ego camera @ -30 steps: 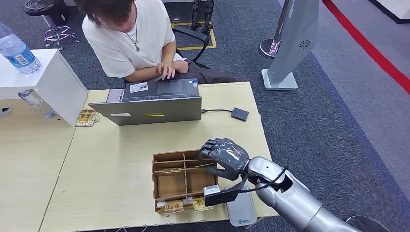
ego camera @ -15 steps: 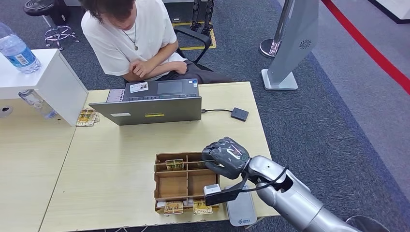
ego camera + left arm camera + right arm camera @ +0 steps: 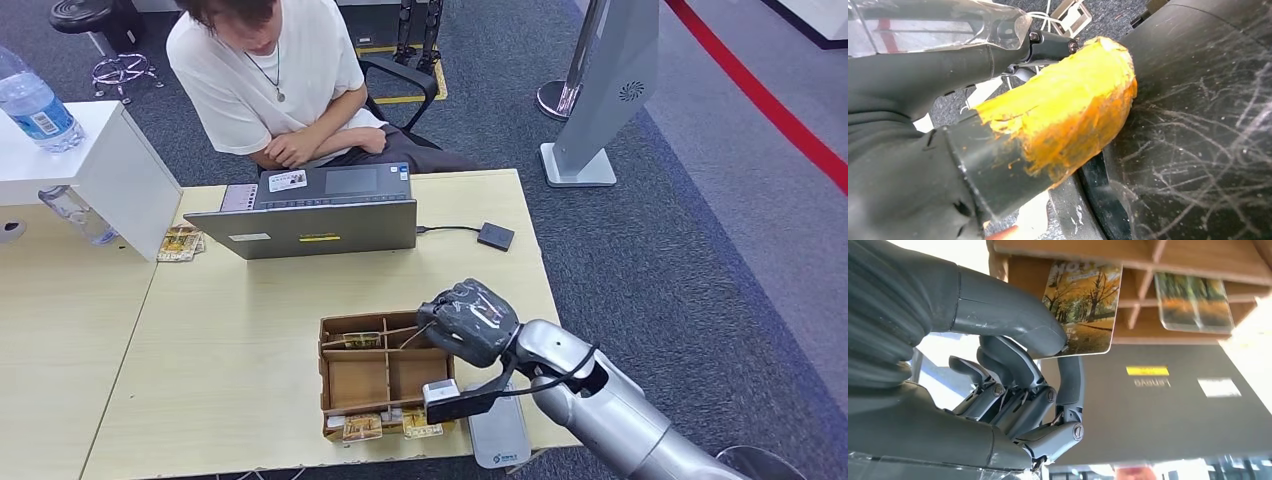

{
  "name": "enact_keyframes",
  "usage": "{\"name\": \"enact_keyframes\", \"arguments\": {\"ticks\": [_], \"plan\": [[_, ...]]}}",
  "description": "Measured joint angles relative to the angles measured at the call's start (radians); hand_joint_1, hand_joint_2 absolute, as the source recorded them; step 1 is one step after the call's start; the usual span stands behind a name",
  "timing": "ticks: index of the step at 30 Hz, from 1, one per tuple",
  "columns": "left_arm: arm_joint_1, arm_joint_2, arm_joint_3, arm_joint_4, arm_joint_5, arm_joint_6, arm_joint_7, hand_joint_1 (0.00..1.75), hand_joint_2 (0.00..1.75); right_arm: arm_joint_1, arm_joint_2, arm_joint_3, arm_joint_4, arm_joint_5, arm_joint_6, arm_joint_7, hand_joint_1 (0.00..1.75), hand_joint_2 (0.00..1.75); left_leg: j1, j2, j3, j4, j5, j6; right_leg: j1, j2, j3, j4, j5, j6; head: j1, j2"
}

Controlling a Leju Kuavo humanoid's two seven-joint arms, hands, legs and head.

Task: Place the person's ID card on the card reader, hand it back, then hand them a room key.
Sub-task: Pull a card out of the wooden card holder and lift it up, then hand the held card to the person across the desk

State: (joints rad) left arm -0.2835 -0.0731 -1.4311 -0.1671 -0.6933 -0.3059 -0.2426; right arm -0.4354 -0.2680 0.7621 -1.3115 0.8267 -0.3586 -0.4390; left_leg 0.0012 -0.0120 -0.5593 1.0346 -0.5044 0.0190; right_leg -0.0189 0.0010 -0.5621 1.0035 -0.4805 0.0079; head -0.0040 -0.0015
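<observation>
The room-key step looks to be in hand: the right robot hand (image 3: 470, 320) pinches a room key card (image 3: 1082, 307) between thumb and finger, just above the wooden divider tray (image 3: 352, 388). Next, it should lift the card clear and carry it forward over the laptop (image 3: 310, 228) to the person (image 3: 275, 85) beyond.

Probably a reception desk: laptop (image 3: 318, 212), card reader (image 3: 495, 236), queue-barrier post (image 3: 563, 85) (grey carpet underfoot).

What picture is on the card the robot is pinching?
Yellow autumn trees on the card, clearest in the right wrist view.
</observation>
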Motion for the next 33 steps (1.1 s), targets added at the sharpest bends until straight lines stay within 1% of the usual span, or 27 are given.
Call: {"name": "enact_keyframes", "arguments": {"ticks": [3, 9, 16, 26, 30, 33], "plan": [[-0.001, -0.001, 0.0, 0.0, -0.005, 0.001, 0.0, 0.0, 0.0, 0.001, 0.01, -0.013, -0.029, -0.007, -0.04, -0.009, 1.75, 1.75, 0.0, 0.0, 0.0, 0.0, 0.0, 0.0, 0.0, 0.0, 0.0, 0.0, 0.0, 0.0, 0.0, 0.0], [-0.003, -0.004, 0.0, 0.0, -0.013, 0.001, 0.0, 0.0, 0.0, 0.006, 0.052, -0.036, -0.074, -0.015, -0.105, -0.022, 1.75, 1.75, 0.0, 0.0, 0.0, 0.0, 0.0, 0.0, 0.0, 0.0, 0.0, 0.0, 0.0, 0.0, 0.0, 0.0], [-0.004, -0.005, 0.0, 0.0, -0.019, 0.001, 0.0, 0.0, 0.0, 0.003, 0.123, -0.056, -0.098, -0.004, -0.17, -0.02, 1.75, 1.75, 0.0, 0.0, 0.0, 0.0, 0.0, 0.0, 0.0, 0.0, 0.0, 0.0, 0.0, 0.0, 0.0, 0.0], [-0.008, -0.01, 0.0, 0.0, -0.037, -0.003, -0.003, 0.0, 0.0, -0.071, 0.255, -0.086, -0.057, 0.078, -0.28, 0.057, 1.75, 1.75, 0.0, 0.0, 0.0, 0.0, 0.0, 0.0, 0.0, 0.0, 0.0, 0.001, 0.0, 0.0, 0.0, 0.0], [-0.01, -0.012, 0.0, 0.0, -0.044, -0.008, -0.003, 0.0, 0.0, -0.104, 0.305, -0.112, -0.019, 0.158, -0.322, 0.108, 1.75, 1.75, 0.0, 0.0, 0.0, 0.0, 0.0, 0.0, 0.0, 0.0, 0.0, 0.001, 0.0, 0.0, 0.0, 0.0], [-0.011, -0.013, 0.0, 0.0, -0.046, -0.01, -0.003, 0.0, 0.0, -0.121, 0.343, -0.144, 0.008, 0.242, -0.329, 0.139, 1.75, 1.75, 0.0, 0.0, 0.0, 0.0, 0.001, 0.0, 0.0, 0.0, 0.0, 0.001, 0.0, 0.0, 0.0, 0.0]]}}
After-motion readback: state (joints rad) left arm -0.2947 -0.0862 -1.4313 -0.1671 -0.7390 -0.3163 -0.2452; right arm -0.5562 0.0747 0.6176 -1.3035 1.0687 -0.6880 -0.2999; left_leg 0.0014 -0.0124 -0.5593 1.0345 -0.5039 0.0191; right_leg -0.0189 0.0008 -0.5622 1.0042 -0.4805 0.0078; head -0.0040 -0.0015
